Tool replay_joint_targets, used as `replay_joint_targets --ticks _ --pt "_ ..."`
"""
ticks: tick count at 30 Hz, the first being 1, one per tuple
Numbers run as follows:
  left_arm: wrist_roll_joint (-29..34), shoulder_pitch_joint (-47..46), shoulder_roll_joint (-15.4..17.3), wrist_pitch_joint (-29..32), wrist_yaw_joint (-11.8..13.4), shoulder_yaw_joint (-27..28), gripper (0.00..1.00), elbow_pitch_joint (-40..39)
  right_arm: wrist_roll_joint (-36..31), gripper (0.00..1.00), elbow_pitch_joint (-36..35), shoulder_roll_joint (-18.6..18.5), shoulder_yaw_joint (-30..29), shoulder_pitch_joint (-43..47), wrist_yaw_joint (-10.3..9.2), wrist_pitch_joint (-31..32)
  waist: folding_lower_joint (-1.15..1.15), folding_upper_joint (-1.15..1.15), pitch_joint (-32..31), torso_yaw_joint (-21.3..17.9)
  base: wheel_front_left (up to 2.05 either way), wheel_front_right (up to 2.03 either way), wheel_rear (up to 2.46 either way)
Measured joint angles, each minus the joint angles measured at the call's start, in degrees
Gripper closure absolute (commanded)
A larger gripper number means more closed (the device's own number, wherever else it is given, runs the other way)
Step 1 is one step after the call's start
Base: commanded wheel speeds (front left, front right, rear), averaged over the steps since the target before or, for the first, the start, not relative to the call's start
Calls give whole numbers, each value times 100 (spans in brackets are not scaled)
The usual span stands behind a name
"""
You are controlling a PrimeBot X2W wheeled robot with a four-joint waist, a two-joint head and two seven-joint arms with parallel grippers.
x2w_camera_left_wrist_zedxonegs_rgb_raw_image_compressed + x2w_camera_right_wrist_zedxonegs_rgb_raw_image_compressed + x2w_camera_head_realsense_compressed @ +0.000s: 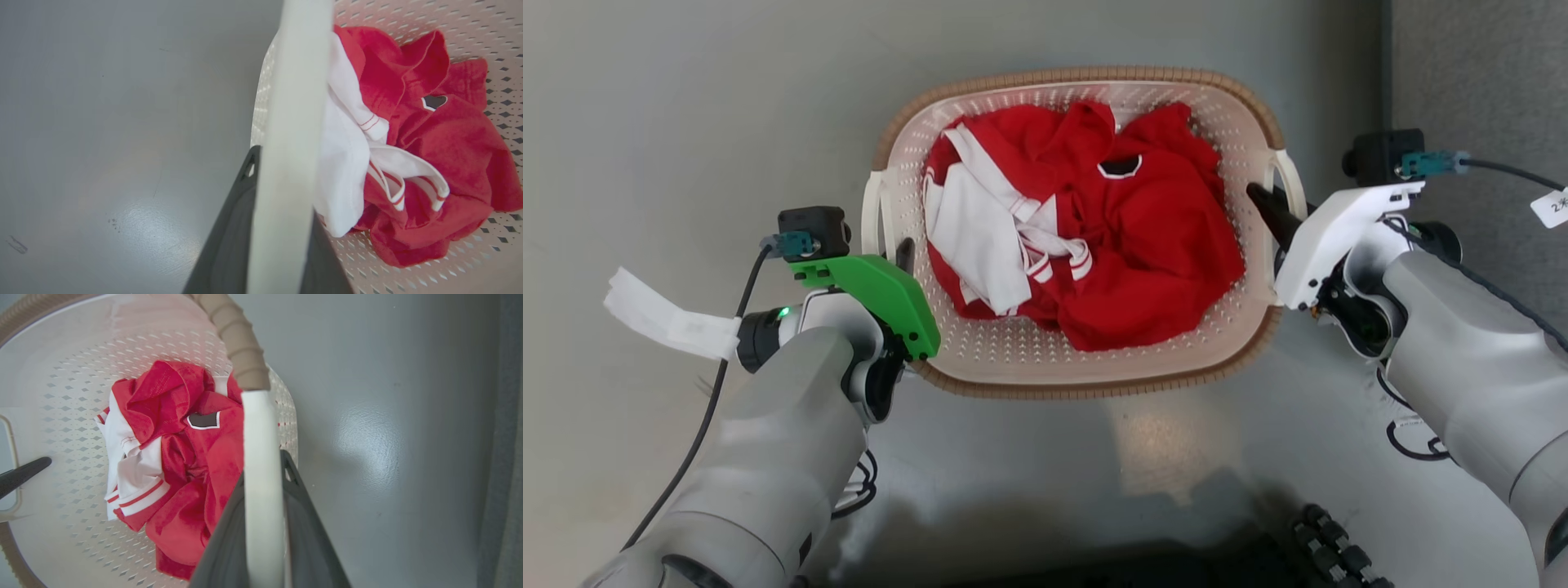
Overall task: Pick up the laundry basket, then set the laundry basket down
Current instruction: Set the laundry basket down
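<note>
The laundry basket (pixel 1086 75), cream perforated plastic with a brown rim, sits centred in the head view, holding red and white clothes (pixel 1086 237). My left gripper (pixel 900 257) is at its left loop handle (pixel 872 208). In the left wrist view that gripper (pixel 282 183) is shut on the white handle (pixel 294 102), one dark finger (pixel 229 245) on each side. My right gripper (pixel 1270 208) is shut on the right handle (pixel 1290 184). In the right wrist view the handle (pixel 259 457) runs between the fingers (pixel 300 522). I cannot tell whether the basket touches the floor.
Smooth grey floor (pixel 686 122) lies all around the basket. A darker grey panel (pixel 1478 82) stands at the far right. The robot's dark base (pixel 1339 547) shows at the bottom edge. A white paper tag (pixel 662 318) hangs off my left wrist cable.
</note>
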Motion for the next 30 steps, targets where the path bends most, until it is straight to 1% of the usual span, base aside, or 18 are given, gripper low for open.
replay_joint_targets --ticks 4,13,24,30 --pt "-1 -34 3 -157 32 -25 100 2 0 100 -12 1 41 -66 0 -141 0 0 246 -5 0 0 0" --pt "-3 -132 7 -266 78 -100 100 62 4 100 -24 8 102 -113 0 -327 0 0 529 -2 0 0 0" --pt "-3 -335 16 -383 123 -187 100 100 73 100 -25 1 187 -268 -1 -486 0 0 802 -16 0 0 0" --pt "-7 -335 16 -401 123 -264 99 124 164 100 15 9 248 -268 -1 -508 0 0 830 -21 0 0 0"
